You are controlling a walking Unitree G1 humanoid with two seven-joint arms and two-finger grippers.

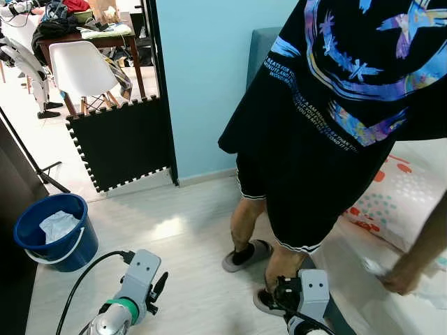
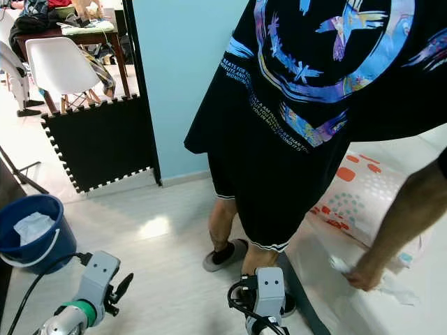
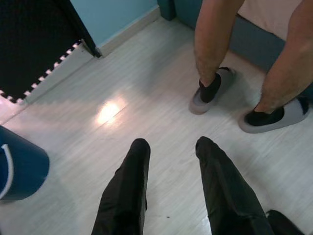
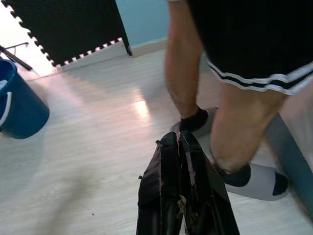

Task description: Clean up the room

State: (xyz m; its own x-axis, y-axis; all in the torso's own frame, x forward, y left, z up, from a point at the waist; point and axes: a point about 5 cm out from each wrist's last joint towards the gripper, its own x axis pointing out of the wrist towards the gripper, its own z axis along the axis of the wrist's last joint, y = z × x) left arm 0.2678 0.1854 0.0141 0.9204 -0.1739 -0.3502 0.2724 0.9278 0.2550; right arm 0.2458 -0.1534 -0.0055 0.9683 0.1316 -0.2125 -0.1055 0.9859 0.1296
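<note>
Pale wood-look floor [image 1: 188, 244] runs from a light blue wall [image 1: 202, 77] at twelve o'clock down to the robot's two arms. At nine o'clock sits a round blue plastic bucket [image 1: 52, 234] with crumpled white paper [image 1: 57, 225] inside. A person in a black printed T-shirt [image 1: 349, 77] and black shorts stands at two o'clock, one hand [image 1: 399, 280] pressing a white scrap [image 1: 374, 266] onto the pale bed [image 1: 412, 195]. Left gripper [image 3: 168, 147] hovers over bare floor at seven o'clock, jaws spread apart. Right gripper [image 4: 178, 139] hangs at five o'clock beside the person's grey slippers [image 4: 261, 181], jaws pressed together, holding nothing.
</note>
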